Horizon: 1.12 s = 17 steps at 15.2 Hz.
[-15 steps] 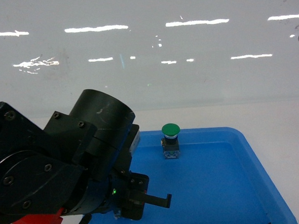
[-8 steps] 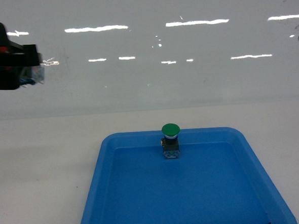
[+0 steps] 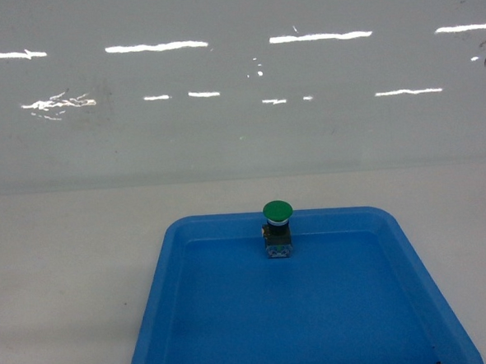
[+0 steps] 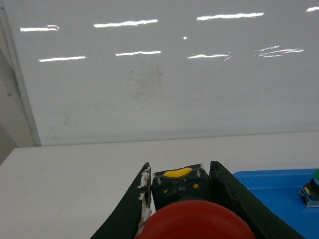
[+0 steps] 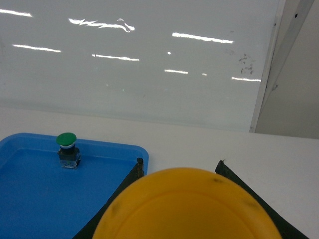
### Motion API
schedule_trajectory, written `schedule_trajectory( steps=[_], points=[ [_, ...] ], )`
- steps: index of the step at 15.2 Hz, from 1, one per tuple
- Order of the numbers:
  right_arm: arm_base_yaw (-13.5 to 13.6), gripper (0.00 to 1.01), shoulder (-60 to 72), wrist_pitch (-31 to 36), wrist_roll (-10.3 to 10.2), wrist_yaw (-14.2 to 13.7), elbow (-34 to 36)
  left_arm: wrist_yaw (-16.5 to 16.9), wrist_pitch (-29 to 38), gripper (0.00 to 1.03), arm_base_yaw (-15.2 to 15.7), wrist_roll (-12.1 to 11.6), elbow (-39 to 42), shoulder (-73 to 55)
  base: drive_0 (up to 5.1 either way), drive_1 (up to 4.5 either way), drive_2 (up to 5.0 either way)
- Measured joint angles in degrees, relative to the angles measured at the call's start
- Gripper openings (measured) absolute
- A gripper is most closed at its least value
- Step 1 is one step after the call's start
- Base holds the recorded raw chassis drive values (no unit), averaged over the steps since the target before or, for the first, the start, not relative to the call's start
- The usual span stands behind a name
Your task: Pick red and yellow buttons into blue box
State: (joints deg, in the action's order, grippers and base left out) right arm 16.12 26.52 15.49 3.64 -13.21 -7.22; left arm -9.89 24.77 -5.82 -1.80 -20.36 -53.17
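In the left wrist view my left gripper [image 4: 179, 167] is shut on the red button [image 4: 197, 221]. Its round red cap fills the bottom of the frame and its black switch body sits squeezed between the two fingers. The right wrist view shows my right gripper [image 5: 180, 163] shut on the yellow button [image 5: 187, 209], whose big yellow-orange cap hides most of the fingers. Both hold their buttons above the white table. The blue tray is in view. Neither gripper appears in the head view.
A shallow blue tray [image 3: 236, 331] lies on the white table at the near middle, with a green-capped button [image 3: 278, 227] standing upright near its far rim. The tray [image 5: 30, 199] lies left of my right gripper and right of my left one. A white wall stands behind.
My left arm, which filled the lower left of the head view, rose to the upper left edge and then left that view. The tray and green button stayed put.
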Motion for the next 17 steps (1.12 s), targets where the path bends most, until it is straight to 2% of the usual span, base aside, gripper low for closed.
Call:
schedule_trajectory(
  steps=[1,5,9,14,17],
  points=[
    [0.00,0.38,0.00,0.00,0.00,0.00,0.00,-0.04,-3.34,0.30,-0.79,-0.15,0.92,4.42,0.0,0.00,0.0],
    [0.00,0.38,0.00,0.02,0.00,0.00,0.00,0.50,-0.66,0.30,-1.20,-1.73,1.86,2.19,0.0,0.00,0.0],
    [0.00,0.38,0.00,0.00,0.00,0.00,0.00,0.50,-0.48,0.30,-1.22,-1.77,1.88,2.21,0.0,0.00,0.0],
    [0.00,0.38,0.31,0.00,0.00,0.02,0.00,0.50,-0.46,0.30,-1.20,-1.92,1.88,2.19,0.0,-4.10,4.1],
    [0.00,0.38,0.00,-0.04,0.00,0.00,0.00,0.48,-0.46,0.30,-1.20,-2.03,1.88,2.25,4.4,-4.19,-0.2]
  ],
)
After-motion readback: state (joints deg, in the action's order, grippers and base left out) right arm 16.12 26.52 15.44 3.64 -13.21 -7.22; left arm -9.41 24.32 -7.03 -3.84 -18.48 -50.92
